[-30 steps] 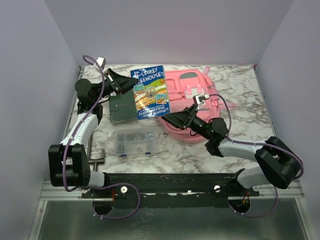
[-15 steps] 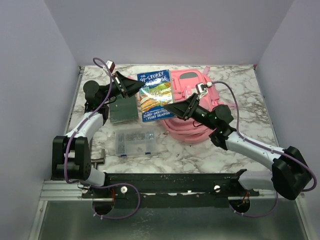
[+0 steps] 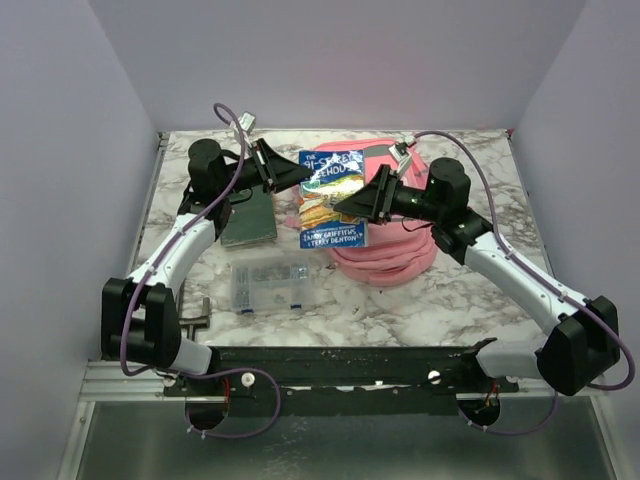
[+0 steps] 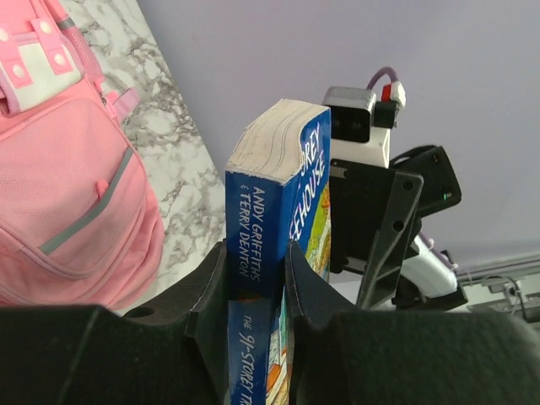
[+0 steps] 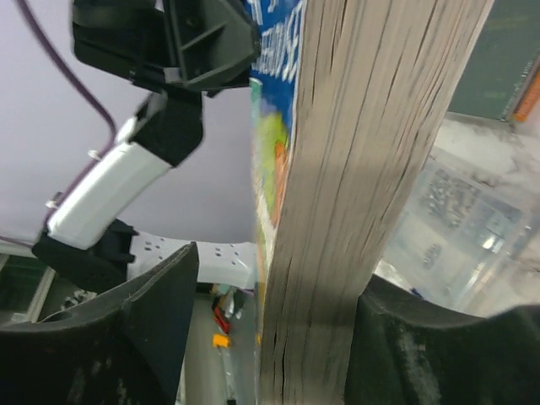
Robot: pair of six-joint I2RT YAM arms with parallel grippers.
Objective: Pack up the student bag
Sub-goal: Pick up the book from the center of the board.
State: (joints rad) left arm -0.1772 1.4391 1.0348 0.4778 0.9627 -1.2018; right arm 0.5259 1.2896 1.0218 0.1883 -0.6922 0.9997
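Note:
The student bag [image 3: 395, 255] is a pink backpack lying flat at the back middle of the table; it also shows in the left wrist view [image 4: 67, 186]. A blue paperback book [image 3: 333, 198] hangs in the air over the bag's left part, cover toward the camera. My left gripper [image 3: 288, 170] is shut on its spine [image 4: 256, 253]. My right gripper [image 3: 352, 203] straddles the book's page edge [image 5: 283, 278]. One finger [image 5: 396, 346] touches the pages. The other finger [image 5: 160, 321] stands clear of the cover.
A dark green notebook [image 3: 250, 215] lies left of the bag, under the left arm. A clear plastic compartment box [image 3: 270, 283] with small parts sits in front of it. Grey walls close in the table on three sides.
The left arm has moved to the right, and the right arm has moved back. The book has gone with the left arm, from beside the bag to above its left part.

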